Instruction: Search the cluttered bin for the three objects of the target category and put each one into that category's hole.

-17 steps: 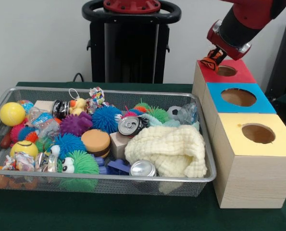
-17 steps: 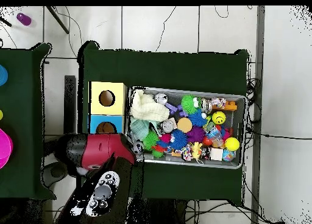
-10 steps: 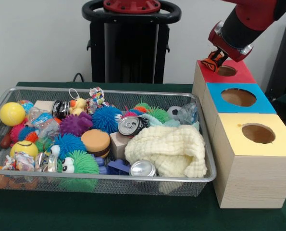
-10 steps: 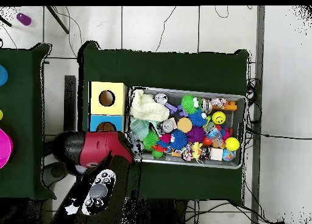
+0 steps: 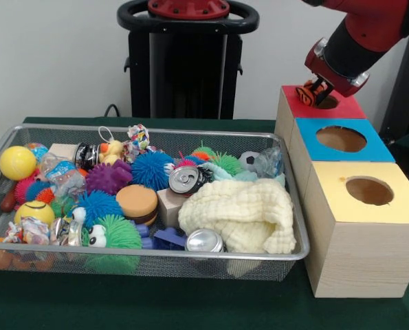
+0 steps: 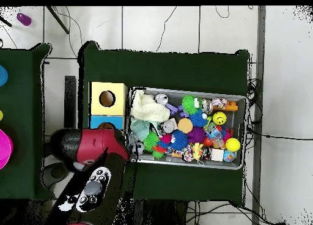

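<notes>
Here the gripper [image 5: 314, 93] hangs at the upper right of the front view, directly over the hole [image 5: 326, 102] in the red-topped end of the pale wooden box [image 5: 355, 234]. It is clenched on a small orange-and-black striped tiger [image 5: 306, 91], which sits at the hole's left rim; the toy is too small and too bunched between the jaws to tell which way it points or how its long axis lies. In the overhead view the red arm [image 6: 92, 146] covers that end of the box, so the toy and the hole are hidden there.

The cluttered bin [image 5: 295, 206] fills the left and centre of the front view, its long axis running left to right. A yellow duck [image 5: 113, 148] sits near its far rim, upper left of the frame, beak turned left. A cream knitted cloth [image 5: 238, 214] lies heaped at the bin's right end, with a silver can [image 5: 205, 240] touching its lower left edge and another can [image 5: 185, 180] just above it. No writing on the cans can be read
</notes>
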Motion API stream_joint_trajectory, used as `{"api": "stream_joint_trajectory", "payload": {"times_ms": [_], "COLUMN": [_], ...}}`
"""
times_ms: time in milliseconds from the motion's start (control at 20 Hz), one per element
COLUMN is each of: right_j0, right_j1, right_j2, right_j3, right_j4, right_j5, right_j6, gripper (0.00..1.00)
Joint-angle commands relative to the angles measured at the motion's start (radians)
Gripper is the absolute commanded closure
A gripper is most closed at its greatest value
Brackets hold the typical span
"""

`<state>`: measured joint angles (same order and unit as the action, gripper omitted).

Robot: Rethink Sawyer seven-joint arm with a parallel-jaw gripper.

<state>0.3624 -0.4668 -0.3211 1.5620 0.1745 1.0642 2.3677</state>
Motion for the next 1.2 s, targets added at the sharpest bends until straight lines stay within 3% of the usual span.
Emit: {"api": "stream_joint_trajectory", "payload": {"times_ms": [50,450,700,850,1050,1200], "right_j0": [-0.018,0.007,0.016,0.013,-0.025,-0.021], "right_j1": [0.17,0.189,0.198,0.194,0.165,0.147], "right_j2": [-0.001,-0.03,-0.026,-0.006,0.053,0.038], "right_j3": [-0.08,-0.072,-0.025,0.031,0.114,0.133], "right_j4": [0.029,0.068,0.111,0.126,0.095,0.007], "right_j5": [-0.357,-0.424,-0.563,-0.699,-0.837,-0.837], "right_j6": [0.316,0.324,0.331,0.327,0.245,0.148], "gripper": [1.0,1.0,1.0,1.0,1.0,1.0]}}
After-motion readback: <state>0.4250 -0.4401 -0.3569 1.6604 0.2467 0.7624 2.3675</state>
